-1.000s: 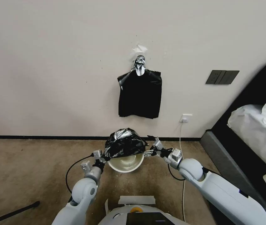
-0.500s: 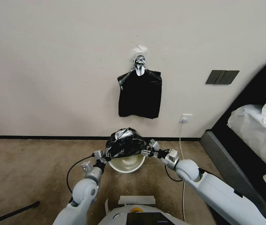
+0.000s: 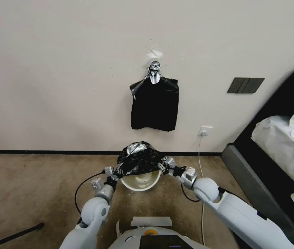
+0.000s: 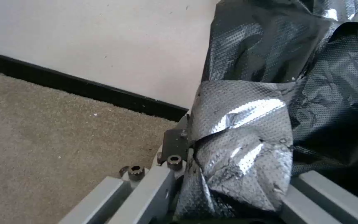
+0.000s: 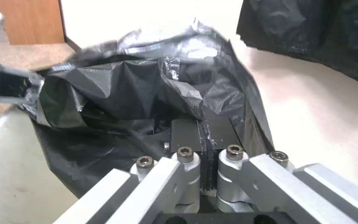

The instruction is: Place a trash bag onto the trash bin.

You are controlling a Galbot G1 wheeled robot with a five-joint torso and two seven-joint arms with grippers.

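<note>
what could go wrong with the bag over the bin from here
1. The trash bag sits bunched above the trash bin rather than wrapped around its rim, so it may miss.
2. The left end effector and right end effector each pinch thin film; pulling apart could tear it or slip it free.

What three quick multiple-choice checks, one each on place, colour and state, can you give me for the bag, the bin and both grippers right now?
1. Where is the trash bag?
A. flat on the carpet
B. bunched over the trash bin's far side
C. on the bed

2. What colour is the trash bin?
A. off-white
B. blue
C. black

3. How are the left gripper and right gripper set?
A. both open
B. left alone shut on the bag
C. both shut on the bag

Key: 1 B, the head view shows it above the rim with the near side uncovered. 2 A, its pale inside shows. 3 C, each wrist view shows plastic pinched between closed fingers.
</note>
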